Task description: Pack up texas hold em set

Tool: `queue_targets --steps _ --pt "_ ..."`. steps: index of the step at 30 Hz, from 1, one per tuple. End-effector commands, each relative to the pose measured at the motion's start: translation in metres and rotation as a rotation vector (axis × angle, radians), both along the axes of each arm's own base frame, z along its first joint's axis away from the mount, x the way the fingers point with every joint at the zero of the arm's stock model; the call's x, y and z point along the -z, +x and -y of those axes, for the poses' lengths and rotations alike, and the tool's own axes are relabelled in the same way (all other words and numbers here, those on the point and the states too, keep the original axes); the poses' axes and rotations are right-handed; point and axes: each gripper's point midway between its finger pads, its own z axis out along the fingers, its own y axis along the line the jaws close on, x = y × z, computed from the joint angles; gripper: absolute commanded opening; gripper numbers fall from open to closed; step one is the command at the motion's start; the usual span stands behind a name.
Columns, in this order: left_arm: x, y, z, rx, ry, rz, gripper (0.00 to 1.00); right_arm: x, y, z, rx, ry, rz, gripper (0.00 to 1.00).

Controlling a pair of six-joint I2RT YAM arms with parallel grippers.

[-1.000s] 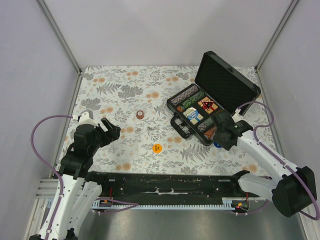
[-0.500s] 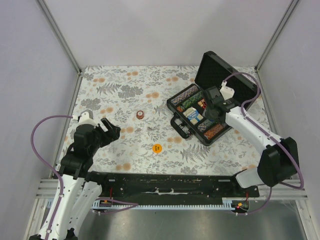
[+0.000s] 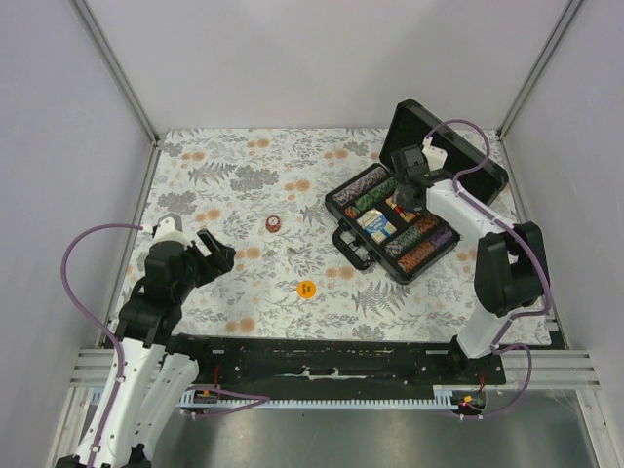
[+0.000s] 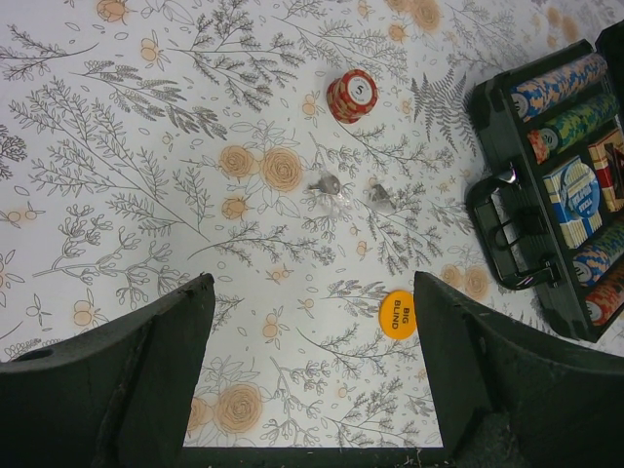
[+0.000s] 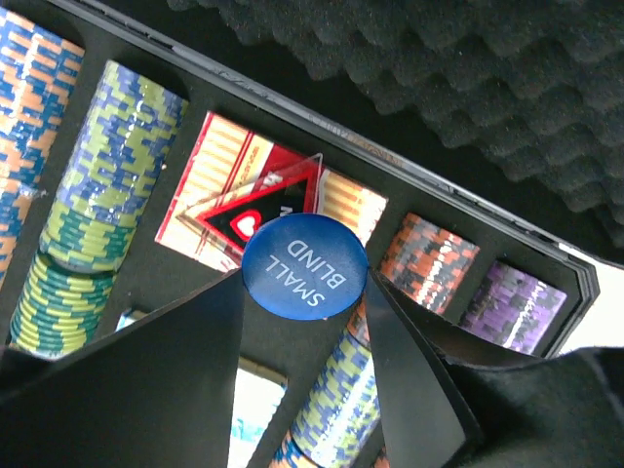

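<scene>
Top view: my right gripper (image 3: 405, 192) hangs over the open case (image 3: 356, 252). Left wrist: left gripper (image 4: 310, 290) spread wide, yellow disc (image 4: 398, 314) lying ahead. Right wrist: blue disc (image 5: 304, 265) pinched over the red triangle (image 5: 255, 213); released here, it may skid onto the chip rows (image 5: 107, 185).

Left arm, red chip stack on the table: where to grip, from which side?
Come straight down and pinch the red chip stack across its striped side, low enough to catch every chip. It seems to stand flat, face up, a short cylinder, so any diameter works. The open left gripper faces it; two small metal pieces lie nearer, apart from it.
</scene>
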Motion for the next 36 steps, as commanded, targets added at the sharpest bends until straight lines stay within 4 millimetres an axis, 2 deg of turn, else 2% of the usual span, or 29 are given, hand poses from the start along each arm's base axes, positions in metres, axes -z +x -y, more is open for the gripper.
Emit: queue_targets --steps 1,5,11,19,23,27,32,36 --pt "-0.004 0.004 -0.002 -0.012 0.009 0.014 0.88 -0.011 0.027 -0.005 -0.02 0.031 0.056 0.57" --pt "-0.004 0.005 -0.002 -0.012 0.011 0.011 0.88 -0.006 0.033 -0.009 -0.027 0.047 0.052 0.58" --pt "-0.004 0.005 -0.002 -0.014 0.01 0.013 0.88 0.001 0.04 -0.005 -0.009 0.043 0.041 0.59" --pt "-0.004 0.005 -0.002 -0.012 0.01 0.013 0.88 0.006 0.042 -0.004 -0.001 0.058 0.026 0.64" --pt "-0.004 0.005 -0.002 -0.015 0.01 0.016 0.88 -0.008 0.04 -0.008 -0.016 0.082 0.048 0.72" --pt "-0.004 0.005 -0.002 -0.015 0.01 0.016 0.88 -0.036 0.034 -0.014 -0.06 0.117 0.085 0.78" --pt "-0.005 0.004 -0.001 -0.01 0.006 0.02 0.88 -0.059 0.014 -0.038 -0.176 0.157 0.092 0.81" --pt "-0.007 0.003 -0.001 -0.008 0.002 0.025 0.88 -0.064 -0.016 -0.089 -0.374 0.195 0.061 0.81"
